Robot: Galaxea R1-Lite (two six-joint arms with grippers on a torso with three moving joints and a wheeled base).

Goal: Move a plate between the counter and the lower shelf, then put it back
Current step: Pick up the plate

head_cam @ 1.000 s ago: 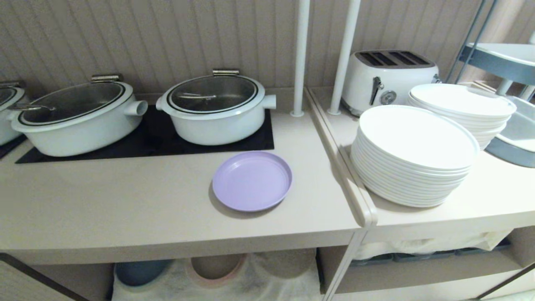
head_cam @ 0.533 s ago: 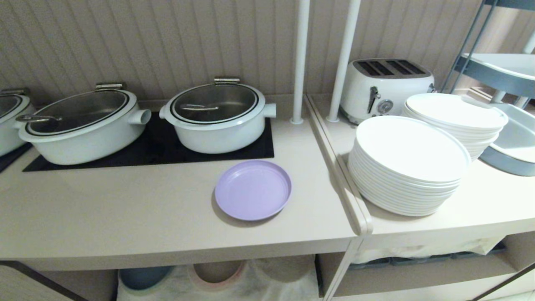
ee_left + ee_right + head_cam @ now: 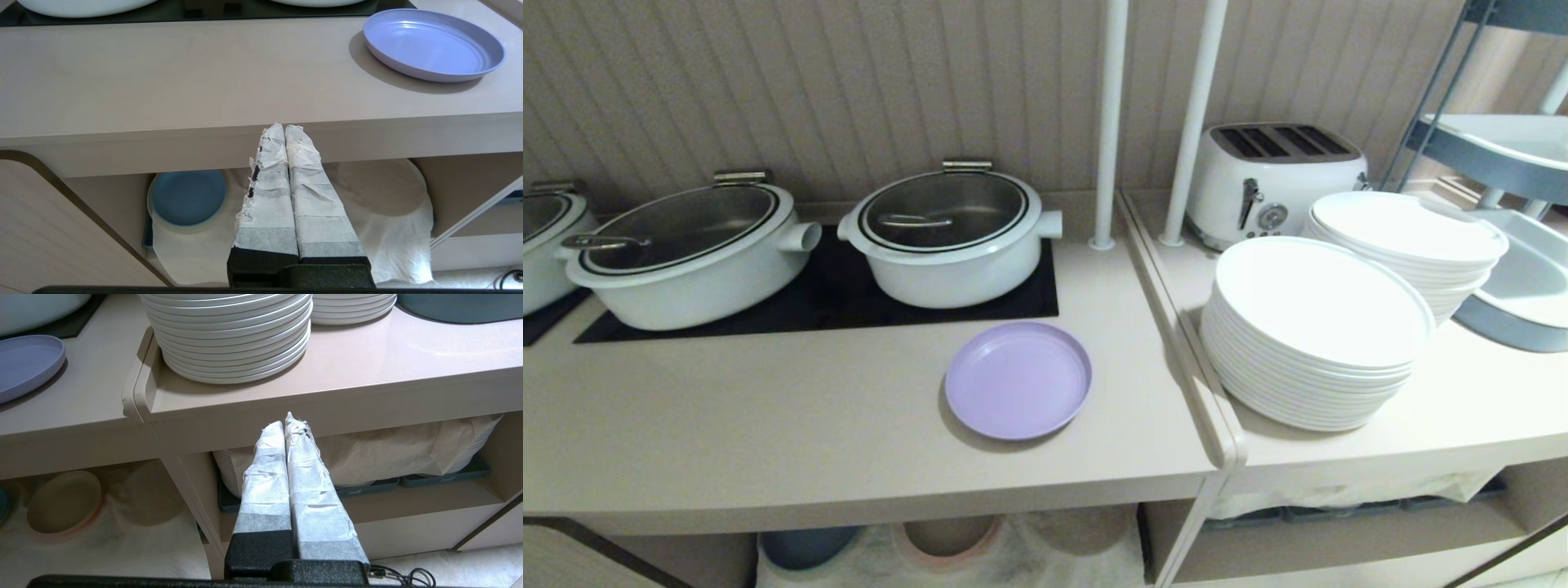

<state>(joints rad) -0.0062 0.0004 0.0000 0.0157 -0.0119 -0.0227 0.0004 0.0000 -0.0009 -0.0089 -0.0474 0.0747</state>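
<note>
Both hands are idling closed and empty, left hand [image 3: 284,127] and right hand [image 3: 284,420] below the tabletop [image 3: 768,425]; the plate [image 3: 1018,379] is lying above them, awaiting pickup.

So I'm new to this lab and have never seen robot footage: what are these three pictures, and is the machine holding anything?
They are three cameras on one two-armed robot. One sits on its head and looks down at a kitchen counter. The other two sit on its wrists, each looking along its own gripper.

On the counter lies a lilac plate, in front of two lidded white pots on a black hob. To the right stand stacks of white plates and a toaster.

The tape-wrapped prongs in the wrist pictures are the left gripper and right gripper. Both have their jaws pressed shut and hold nothing; they hang in front of the counter's edge.

Below, the lower shelf, draped in white cloth, holds a blue plate and a beige plate.
</note>
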